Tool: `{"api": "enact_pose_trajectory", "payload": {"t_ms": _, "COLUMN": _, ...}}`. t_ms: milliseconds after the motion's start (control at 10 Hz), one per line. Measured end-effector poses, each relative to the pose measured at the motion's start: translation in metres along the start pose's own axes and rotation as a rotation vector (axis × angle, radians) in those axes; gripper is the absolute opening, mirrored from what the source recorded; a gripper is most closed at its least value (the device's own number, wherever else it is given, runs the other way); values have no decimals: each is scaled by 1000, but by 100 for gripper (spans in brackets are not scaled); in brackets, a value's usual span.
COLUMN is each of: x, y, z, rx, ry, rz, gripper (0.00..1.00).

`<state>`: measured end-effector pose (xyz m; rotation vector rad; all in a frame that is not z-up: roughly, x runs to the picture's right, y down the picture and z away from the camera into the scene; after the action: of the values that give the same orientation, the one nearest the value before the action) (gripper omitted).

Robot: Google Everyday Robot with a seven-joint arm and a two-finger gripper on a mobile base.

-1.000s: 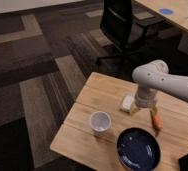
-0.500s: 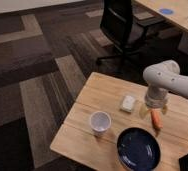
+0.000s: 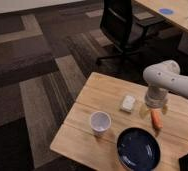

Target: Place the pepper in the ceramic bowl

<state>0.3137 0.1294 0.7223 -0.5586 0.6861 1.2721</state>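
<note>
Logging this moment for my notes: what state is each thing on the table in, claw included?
claw: open, high over the pepper's upper end, holding nothing
pepper: lying on the table, outside the bowl
ceramic bowl: upright, empty
white cup: upright, mouth up
pale block: lying flat

One high camera looks steeply down at the table [image 3: 102, 92] from nearby (gripper [image 3: 156, 109] at frame right, over it).

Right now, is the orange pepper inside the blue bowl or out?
Out. The pepper lies on the wooden table just beyond the ceramic bowl, with the gripper well above it.
</note>
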Motion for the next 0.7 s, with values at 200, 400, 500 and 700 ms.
{"api": "enact_pose_trajectory", "payload": {"t_ms": 200, "x": -5, "y": -12, "z": 10, "rx": -15, "ry": -5, "rz": 11, "gripper": 65}}
{"api": "enact_pose_trajectory", "payload": {"t_ms": 400, "x": -11, "y": -18, "z": 17, "rx": -43, "ry": -24, "rz": 20, "gripper": 65}}
{"api": "enact_pose_trajectory", "payload": {"t_ms": 500, "x": -15, "y": -22, "z": 24, "rx": -65, "ry": -37, "rz": 23, "gripper": 65}}
{"api": "enact_pose_trajectory", "payload": {"t_ms": 700, "x": -18, "y": -26, "z": 32, "rx": -94, "ry": -43, "rz": 31, "gripper": 65}}
